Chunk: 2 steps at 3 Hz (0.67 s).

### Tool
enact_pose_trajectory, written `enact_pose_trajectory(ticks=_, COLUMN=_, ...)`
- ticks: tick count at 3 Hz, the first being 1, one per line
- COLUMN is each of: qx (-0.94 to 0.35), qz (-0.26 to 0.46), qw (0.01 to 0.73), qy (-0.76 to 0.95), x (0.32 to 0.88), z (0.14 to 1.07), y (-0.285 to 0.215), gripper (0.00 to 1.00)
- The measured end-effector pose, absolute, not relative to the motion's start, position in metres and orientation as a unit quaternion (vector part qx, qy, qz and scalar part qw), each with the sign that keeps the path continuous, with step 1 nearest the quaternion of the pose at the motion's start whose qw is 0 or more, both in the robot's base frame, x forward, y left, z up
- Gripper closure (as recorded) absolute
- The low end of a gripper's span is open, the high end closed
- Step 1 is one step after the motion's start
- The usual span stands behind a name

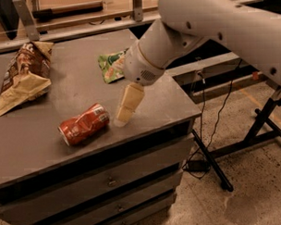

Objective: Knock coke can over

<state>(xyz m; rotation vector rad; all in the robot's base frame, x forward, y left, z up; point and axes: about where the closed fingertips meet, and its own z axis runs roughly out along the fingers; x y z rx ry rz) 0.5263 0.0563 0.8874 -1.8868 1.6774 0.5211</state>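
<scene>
The coke can is a dented red can with white script. It lies on its side on the grey cabinet top, near the front edge, its silver top facing left. My gripper hangs from the white arm just right of the can, fingertips close to the surface and a small gap from the can. It holds nothing.
A brown snack bag lies at the back left of the cabinet top. A green snack bag lies at the back, partly behind my arm. The cabinet's right edge drops to the floor, where a black stand and cables sit.
</scene>
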Motion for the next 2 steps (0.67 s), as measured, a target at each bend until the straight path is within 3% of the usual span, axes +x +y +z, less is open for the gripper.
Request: enact_pose_trajectory(ticks=2, qx=-0.683, qz=0.222, qw=0.296, qy=0.630, x=0.5210, z=0.8982, y=0.0557, gripper=0.00)
